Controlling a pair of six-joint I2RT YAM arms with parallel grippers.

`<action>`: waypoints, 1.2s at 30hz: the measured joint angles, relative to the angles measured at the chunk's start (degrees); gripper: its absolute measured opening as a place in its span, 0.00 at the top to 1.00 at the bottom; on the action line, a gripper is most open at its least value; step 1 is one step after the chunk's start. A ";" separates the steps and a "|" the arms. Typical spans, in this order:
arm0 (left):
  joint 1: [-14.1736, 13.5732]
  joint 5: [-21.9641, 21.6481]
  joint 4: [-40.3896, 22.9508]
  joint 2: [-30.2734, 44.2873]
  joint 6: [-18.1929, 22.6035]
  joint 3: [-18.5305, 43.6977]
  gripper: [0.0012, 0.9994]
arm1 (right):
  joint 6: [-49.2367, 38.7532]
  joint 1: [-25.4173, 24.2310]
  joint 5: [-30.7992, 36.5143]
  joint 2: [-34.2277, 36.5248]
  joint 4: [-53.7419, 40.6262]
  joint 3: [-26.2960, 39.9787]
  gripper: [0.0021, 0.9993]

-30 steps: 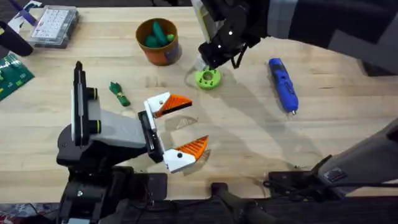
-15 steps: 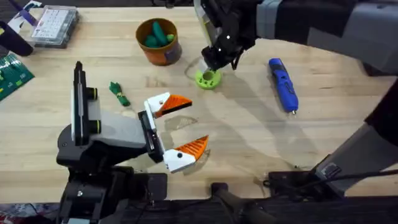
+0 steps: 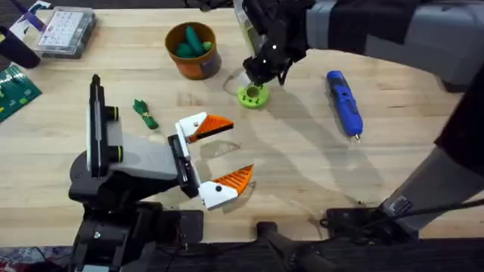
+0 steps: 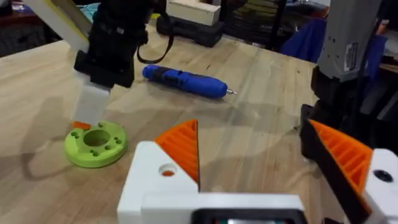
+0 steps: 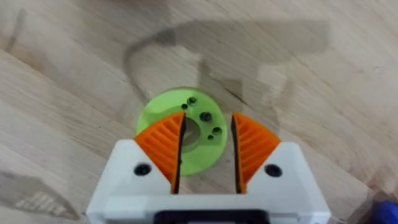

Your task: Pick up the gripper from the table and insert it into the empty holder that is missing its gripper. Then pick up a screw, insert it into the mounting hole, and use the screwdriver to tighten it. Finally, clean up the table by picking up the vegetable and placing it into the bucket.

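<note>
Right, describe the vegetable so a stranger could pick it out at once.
Start at the orange-brown bucket near the table's far edge. Come toward the left arm: the vegetable lies on bare wood beside that arm. It is dark green, knobbly and banded, unlike the smoother, brighter green pieces in the bucket.

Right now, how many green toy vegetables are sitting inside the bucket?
3 visible: a darker one upright, another dark one below it and a lighter one beside them in the bucket; more may be hidden underneath.

Dark cases (image 4: 193,28) and blue cloth (image 4: 305,40) crowd the background.
</note>
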 joint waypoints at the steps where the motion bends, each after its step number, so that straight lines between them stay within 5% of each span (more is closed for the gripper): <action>1: 0.00 -0.02 0.00 0.00 0.00 0.00 0.01 | 0.00 0.00 0.00 0.26 0.00 0.00 0.55; 36: 0.00 0.00 0.00 0.00 0.00 0.00 0.01 | 0.00 0.00 -2.43 1.29 0.86 0.00 0.55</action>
